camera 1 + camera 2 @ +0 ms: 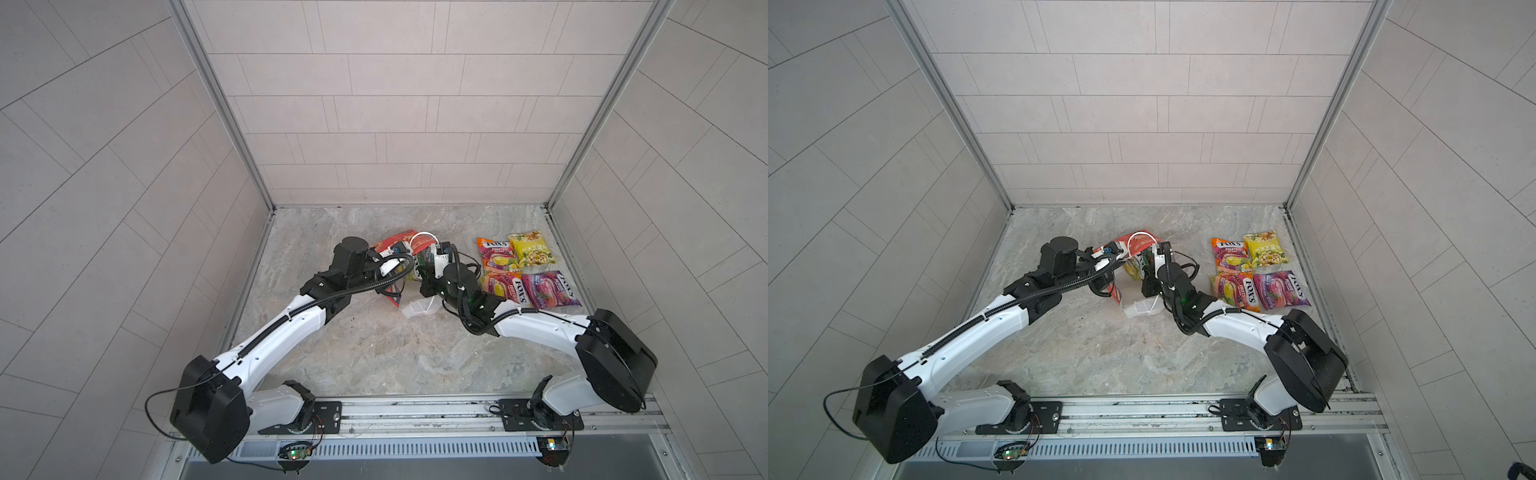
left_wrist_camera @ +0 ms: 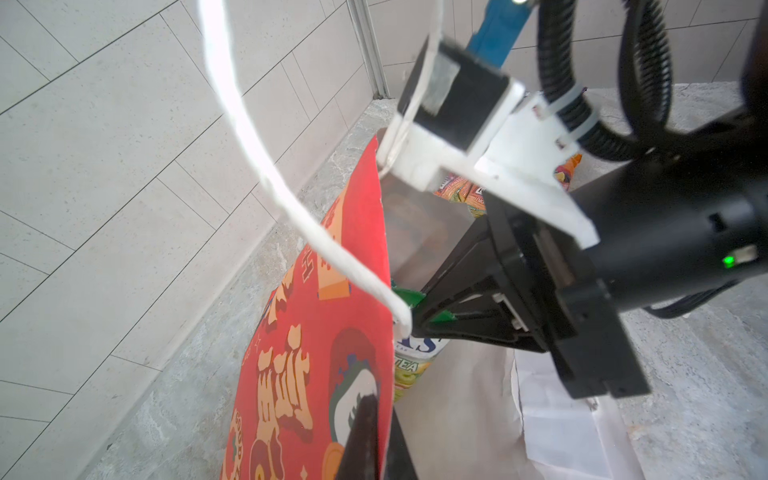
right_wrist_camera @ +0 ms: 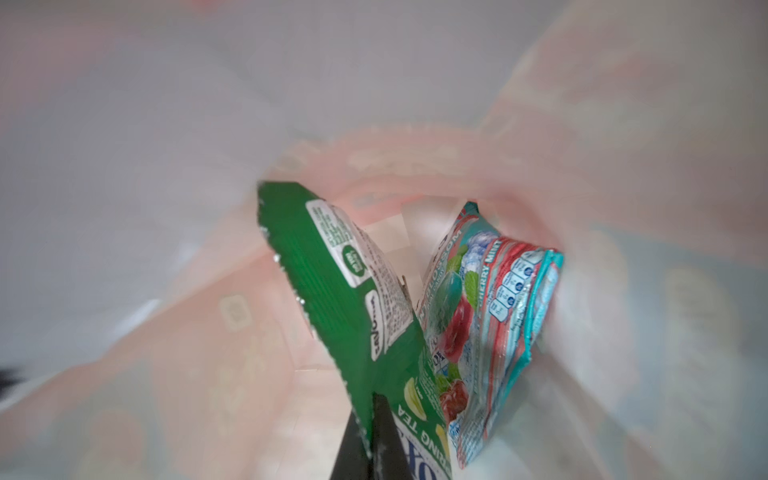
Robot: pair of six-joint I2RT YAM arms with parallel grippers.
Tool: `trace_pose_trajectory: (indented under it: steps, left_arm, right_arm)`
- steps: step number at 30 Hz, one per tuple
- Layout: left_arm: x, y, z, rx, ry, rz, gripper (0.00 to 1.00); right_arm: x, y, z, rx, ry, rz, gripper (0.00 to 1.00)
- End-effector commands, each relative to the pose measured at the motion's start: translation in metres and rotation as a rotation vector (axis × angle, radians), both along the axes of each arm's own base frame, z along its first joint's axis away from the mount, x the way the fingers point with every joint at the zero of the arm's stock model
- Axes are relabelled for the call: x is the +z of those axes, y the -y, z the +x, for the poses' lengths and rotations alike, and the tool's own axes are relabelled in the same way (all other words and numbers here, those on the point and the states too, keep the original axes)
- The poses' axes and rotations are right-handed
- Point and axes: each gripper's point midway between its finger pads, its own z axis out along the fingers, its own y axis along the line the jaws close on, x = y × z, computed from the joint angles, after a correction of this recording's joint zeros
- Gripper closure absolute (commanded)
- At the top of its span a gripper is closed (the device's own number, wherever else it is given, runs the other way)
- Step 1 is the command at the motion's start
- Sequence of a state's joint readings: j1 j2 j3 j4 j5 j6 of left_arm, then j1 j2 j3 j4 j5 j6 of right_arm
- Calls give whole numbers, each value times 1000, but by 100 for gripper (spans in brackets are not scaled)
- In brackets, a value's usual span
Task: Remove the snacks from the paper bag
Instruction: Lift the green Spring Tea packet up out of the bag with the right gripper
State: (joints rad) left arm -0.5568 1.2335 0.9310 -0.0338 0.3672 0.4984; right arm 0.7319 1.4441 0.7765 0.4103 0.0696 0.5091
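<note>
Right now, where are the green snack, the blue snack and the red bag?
green snack (image 3: 328, 299), right wrist view, on its crimped green end.
blue snack (image 3: 498, 299), right wrist view, on its crumpled middle.
red bag (image 2: 316, 353), left wrist view, on its printed outer side.

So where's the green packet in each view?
Both top views: glossy green plastic snack packet mid-scene, at the red paper gift bag's mouth.
Left wrist: past the bag's red edge, by the white cord handle's end.
Right wrist: inside the bag, beside a light blue packet, pinched by the right end effector.
Shared landmark: the red bag.
</note>
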Motion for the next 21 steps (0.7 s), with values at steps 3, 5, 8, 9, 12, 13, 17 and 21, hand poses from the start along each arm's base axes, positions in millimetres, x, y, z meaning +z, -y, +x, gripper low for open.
trace_pose_trajectory:
  steps: [3,5,8,9,12,13,17,21]
  left_arm:
    - [5,-1,6,25,18,-2,100]
    - [6,-2,7,34,21,-2,100]
    - [8,-4,9,52,24,-6,100]
    - [9,-5,11,63,28,-8,100]
    - [10,-6,12,75,31,-12,100]
    - [9,-6,13,77,27,-8,100]
    - [10,-7,14,87,29,-8,100]
    - [13,-9,15,100,34,-18,100]
  right_arm:
    - [30,1,-16,81,44,18,100]
    - [39,1,-24,114,63,13,100]
    - [51,6,-33,147,82,-6,100]
    - [55,8,-36,157,86,-13,100]
    - [63,12,-46,182,113,-22,100]
    - [66,14,-49,193,125,-24,100]
    - [76,21,-61,216,193,-46,100]
    - [84,33,-68,206,233,-67,100]
